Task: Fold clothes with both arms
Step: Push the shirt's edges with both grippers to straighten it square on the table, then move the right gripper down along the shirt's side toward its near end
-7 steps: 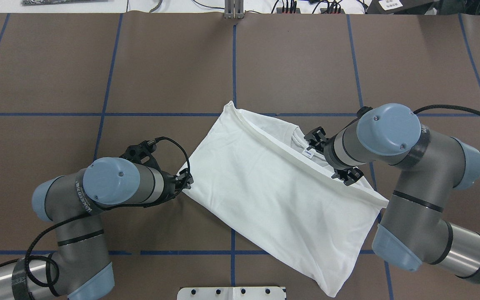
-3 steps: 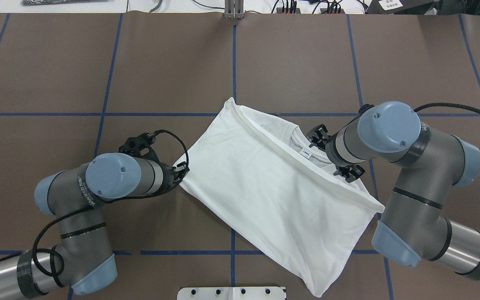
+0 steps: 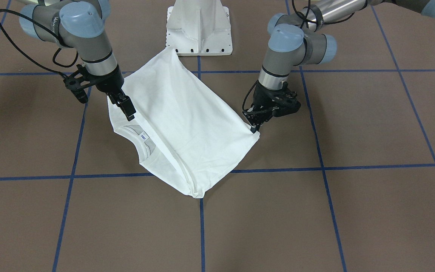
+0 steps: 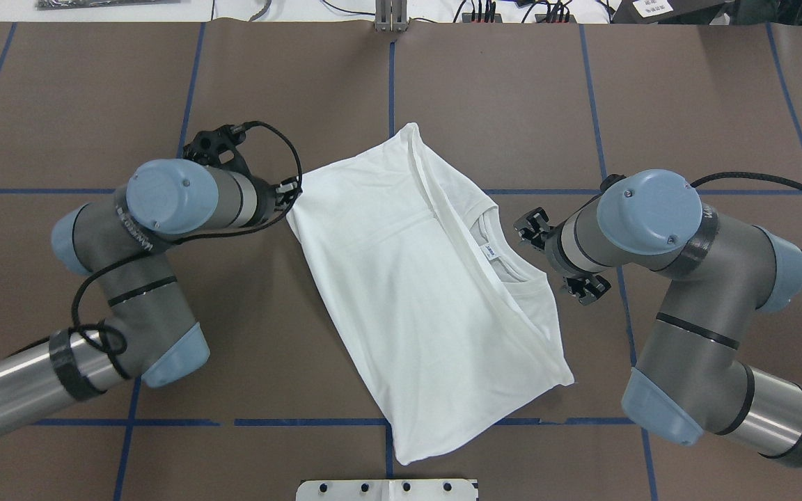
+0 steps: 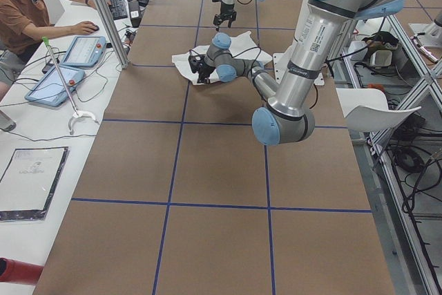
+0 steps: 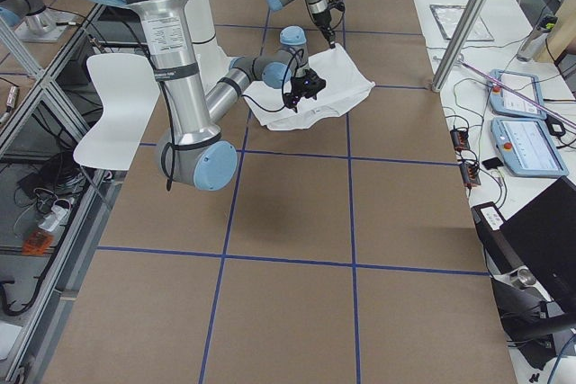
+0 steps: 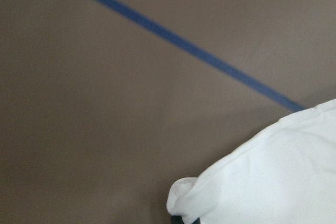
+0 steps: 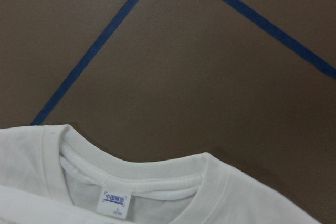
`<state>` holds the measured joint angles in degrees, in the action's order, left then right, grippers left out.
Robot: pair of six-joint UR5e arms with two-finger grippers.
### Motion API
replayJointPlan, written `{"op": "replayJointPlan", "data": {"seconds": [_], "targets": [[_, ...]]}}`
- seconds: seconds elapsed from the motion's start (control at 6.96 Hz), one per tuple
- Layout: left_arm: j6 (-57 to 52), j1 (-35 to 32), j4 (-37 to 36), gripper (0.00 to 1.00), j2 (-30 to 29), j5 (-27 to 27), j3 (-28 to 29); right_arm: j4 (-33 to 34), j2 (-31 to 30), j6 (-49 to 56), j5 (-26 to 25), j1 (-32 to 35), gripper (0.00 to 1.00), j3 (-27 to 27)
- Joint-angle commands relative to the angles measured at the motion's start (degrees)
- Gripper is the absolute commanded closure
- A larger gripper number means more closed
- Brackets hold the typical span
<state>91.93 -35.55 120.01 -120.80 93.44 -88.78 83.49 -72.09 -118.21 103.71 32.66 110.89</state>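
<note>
Swung clockwise since a second ago, the white long-sleeved T-shirt [image 4: 429,299] lies folded double near the middle of the brown, blue-taped bench [image 4: 686,104], with its ribbed round collar [image 8: 157,167] toward the right arm. The black two-finger left gripper [image 4: 291,191] is clamped on a bunched corner of the shirt. The black right gripper [image 4: 530,228] hovers just beside the collar; its fingers are apart. The step looks like squaring the shirt for another fold, which calls for the right gripper to take an edge.

Bare table [image 4: 498,104] past shirt [image 4: 408,292] — pedestal [image 4: 387,489] nr its robot-side corner
</note>
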Motion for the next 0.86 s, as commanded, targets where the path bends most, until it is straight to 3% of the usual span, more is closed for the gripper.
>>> {"op": "replayJointPlan", "data": {"seconds": [0.0, 0.14, 0.29, 0.43, 0.72], "targets": [[-1.1, -5.3, 11.1, 1.00, -9.2, -0.1, 17.2, 0.0, 0.0, -0.1, 0.0, -0.1, 0.00, -0.1], [-1.1, -6.1, 15.0, 1.00, -13.8, -0.2, 24.0, 0.0, 0.2, -0.4, 0.0, -0.1, 0.00, -0.1], [-1.3, -6.1, 15.4, 0.62, -15.2, -0.1, 26.4, -0.1, 0.3, -0.4, 0.0, -0.3, 0.00, -0.1], [-2.3, -6.1, 15.4, 0.55, -15.2, 0.1, 26.1, -0.1, 0.5, -0.1, -0.3, -0.7, 0.00, -0.2], [-2.4, -6.4, 14.8, 0.54, -13.3, 0.5, 21.6, -0.1, 3.1, -0.1, -3.2, -3.6, 0.00, -0.8]]}}
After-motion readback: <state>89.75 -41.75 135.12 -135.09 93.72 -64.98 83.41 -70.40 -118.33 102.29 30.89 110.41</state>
